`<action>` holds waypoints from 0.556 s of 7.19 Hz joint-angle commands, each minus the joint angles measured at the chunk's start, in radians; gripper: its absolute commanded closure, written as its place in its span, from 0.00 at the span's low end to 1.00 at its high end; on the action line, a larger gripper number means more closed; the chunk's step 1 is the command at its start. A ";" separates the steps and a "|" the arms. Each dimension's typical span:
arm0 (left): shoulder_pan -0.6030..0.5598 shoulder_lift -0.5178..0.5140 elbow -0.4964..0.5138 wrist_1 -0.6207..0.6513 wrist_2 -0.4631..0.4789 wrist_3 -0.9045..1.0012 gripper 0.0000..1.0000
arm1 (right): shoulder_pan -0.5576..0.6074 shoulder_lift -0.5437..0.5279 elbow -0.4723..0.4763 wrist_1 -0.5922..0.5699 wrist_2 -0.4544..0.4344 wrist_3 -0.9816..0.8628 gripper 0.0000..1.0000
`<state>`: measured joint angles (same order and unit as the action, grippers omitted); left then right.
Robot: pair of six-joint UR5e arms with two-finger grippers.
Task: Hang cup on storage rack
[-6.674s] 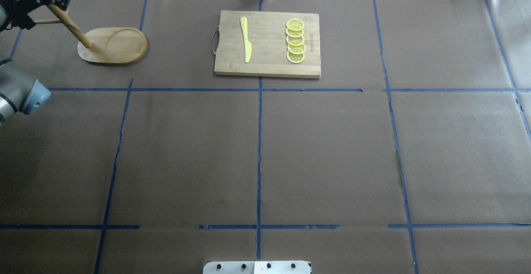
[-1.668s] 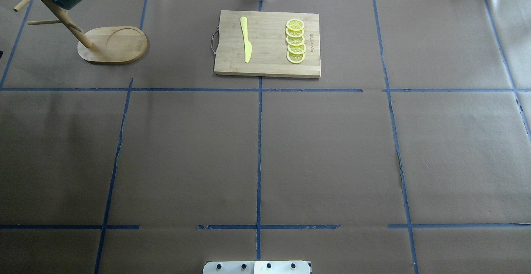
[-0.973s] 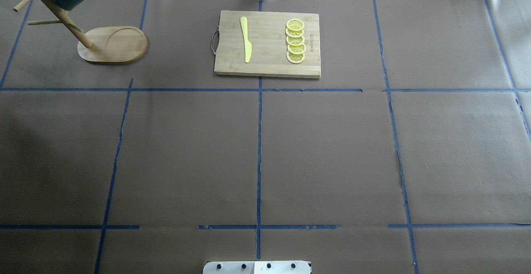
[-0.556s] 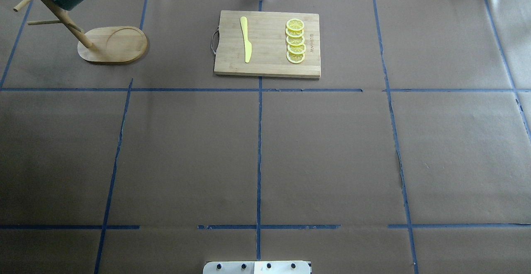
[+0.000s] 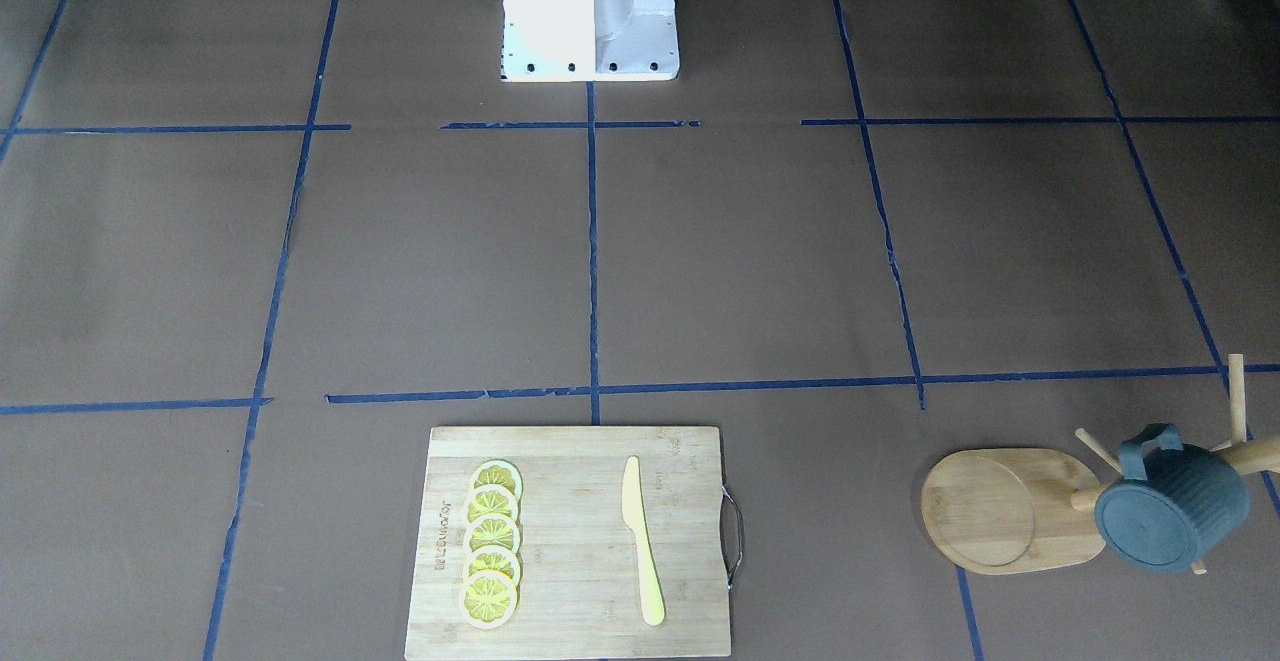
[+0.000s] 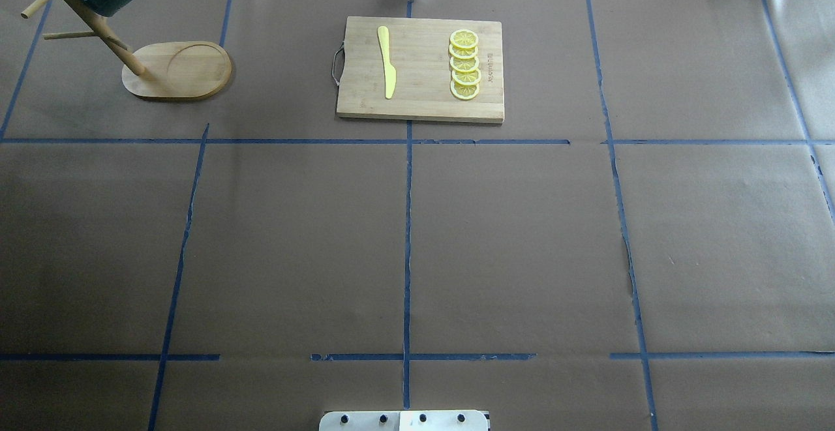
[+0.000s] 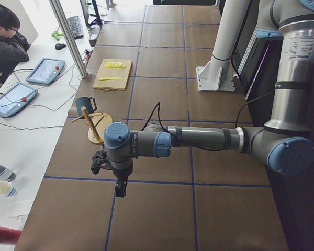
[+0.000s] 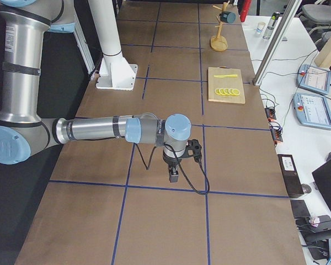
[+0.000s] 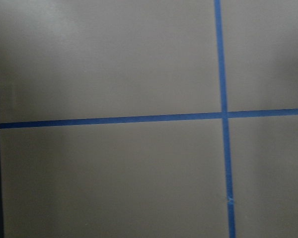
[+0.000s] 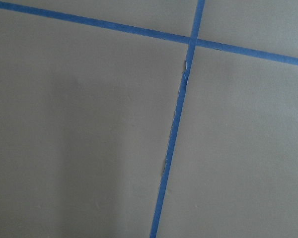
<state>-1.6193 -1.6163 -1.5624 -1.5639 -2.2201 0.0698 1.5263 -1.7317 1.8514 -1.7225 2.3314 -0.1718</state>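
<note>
Left gripper (image 7: 119,189) | right gripper (image 8: 174,176) | opening: cannot tell | cup (image 5: 1170,516) hangs on storage rack (image 5: 985,511)

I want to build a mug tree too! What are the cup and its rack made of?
The cup looks like matt ceramic, maybe plastic: dark blue-grey, ribbed side, smooth dull bottom. The storage rack looks like unpainted wood or bamboo: pale tan pole, pegs and oval base.
</note>
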 commanded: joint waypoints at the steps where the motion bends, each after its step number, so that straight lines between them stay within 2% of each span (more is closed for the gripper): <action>1: 0.005 0.022 0.014 -0.010 -0.088 0.008 0.00 | 0.000 0.000 0.000 0.000 0.000 0.000 0.00; 3: 0.006 0.038 0.008 -0.007 -0.144 0.010 0.00 | 0.000 0.000 0.000 0.001 -0.003 -0.003 0.00; 4: 0.007 0.056 0.007 -0.007 -0.142 0.011 0.00 | 0.000 0.000 -0.001 0.001 -0.004 -0.002 0.00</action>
<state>-1.6134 -1.5790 -1.5542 -1.5706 -2.3492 0.0793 1.5263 -1.7319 1.8514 -1.7213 2.3293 -0.1738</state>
